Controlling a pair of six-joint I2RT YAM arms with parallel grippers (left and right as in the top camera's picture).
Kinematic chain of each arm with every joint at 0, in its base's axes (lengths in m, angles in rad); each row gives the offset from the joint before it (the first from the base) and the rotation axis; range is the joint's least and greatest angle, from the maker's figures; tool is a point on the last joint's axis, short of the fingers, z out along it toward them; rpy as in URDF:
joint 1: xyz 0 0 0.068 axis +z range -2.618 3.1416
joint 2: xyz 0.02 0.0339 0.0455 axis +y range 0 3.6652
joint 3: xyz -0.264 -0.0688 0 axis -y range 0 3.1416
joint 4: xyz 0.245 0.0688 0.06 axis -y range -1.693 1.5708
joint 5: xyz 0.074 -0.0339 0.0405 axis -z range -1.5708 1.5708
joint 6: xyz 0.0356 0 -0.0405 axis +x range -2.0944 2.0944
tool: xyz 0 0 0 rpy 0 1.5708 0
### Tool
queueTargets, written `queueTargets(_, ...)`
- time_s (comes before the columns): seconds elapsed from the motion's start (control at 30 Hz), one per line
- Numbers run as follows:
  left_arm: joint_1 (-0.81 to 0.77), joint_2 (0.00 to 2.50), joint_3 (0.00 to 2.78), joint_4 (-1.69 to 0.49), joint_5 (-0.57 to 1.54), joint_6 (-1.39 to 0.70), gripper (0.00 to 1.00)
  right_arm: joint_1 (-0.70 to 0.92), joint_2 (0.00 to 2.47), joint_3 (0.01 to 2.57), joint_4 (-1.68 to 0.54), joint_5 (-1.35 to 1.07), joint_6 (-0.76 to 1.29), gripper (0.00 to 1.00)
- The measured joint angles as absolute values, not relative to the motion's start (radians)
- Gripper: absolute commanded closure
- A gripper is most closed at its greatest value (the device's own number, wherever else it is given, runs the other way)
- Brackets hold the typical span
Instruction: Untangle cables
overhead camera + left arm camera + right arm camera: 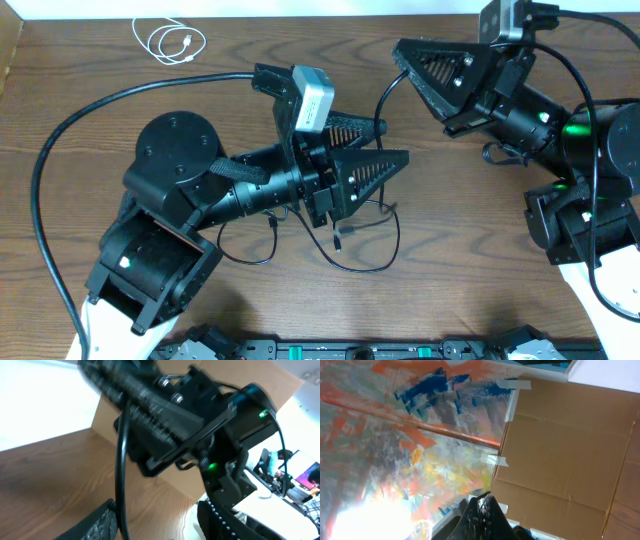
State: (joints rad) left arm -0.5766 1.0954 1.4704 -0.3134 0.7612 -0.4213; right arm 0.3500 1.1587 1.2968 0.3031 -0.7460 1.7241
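My right gripper (399, 47) is raised at the upper middle, shut on a thin black cable (380, 105). In the right wrist view its fingers (487, 505) are pressed together. The cable drops from it and passes between the spread fingers of my left gripper (396, 141). In the left wrist view the same cable (120, 465) hangs close against one finger of my open left gripper (157, 510), with a wide gap to the other. More black cable (375, 255) lies in loops with small plugs on the table under the left arm. The white cable (170, 42) lies coiled at the far left, apart.
A thick black arm cord (60, 140) arcs across the left of the table. The left arm's base (160, 230) fills the front left and the right arm's body (590, 150) the right side. Cardboard (570, 450) stands at the sides of the table.
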Motion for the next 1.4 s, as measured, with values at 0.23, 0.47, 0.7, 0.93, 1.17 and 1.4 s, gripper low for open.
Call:
queueTargets(0.23,-0.577,1.092,1.470,-0.310,0.761,-0.421,0.64,0.350,1.159,1.297,0.300,-0.762,1.724,0.98)
queueTargets(0.47,-0.577,1.092,1.470,-0.310,0.760,-0.421,0.92,0.350,1.159,1.297,0.296,-0.769,1.724,0.98)
queueTargets(0.7,-0.576,1.092,1.470,-0.310,0.756,-0.434,0.93,0.350,1.159,1.298,0.264,-0.770,1.668,0.76)
queueTargets(0.93,-0.577,1.092,1.470,-0.361,0.677,-0.476,0.93,0.290,1.170,1.314,-0.187,-0.745,1.415,0.25)
queueTargets(1.17,-0.577,1.092,1.470,-0.471,0.483,-0.510,0.93,0.218,1.216,1.308,-0.645,-0.590,1.054,0.05)
queueTargets(1.4,-0.577,1.086,1.470,-0.476,0.251,-0.528,0.93,0.212,1.264,1.308,-0.878,-0.333,0.785,0.01)
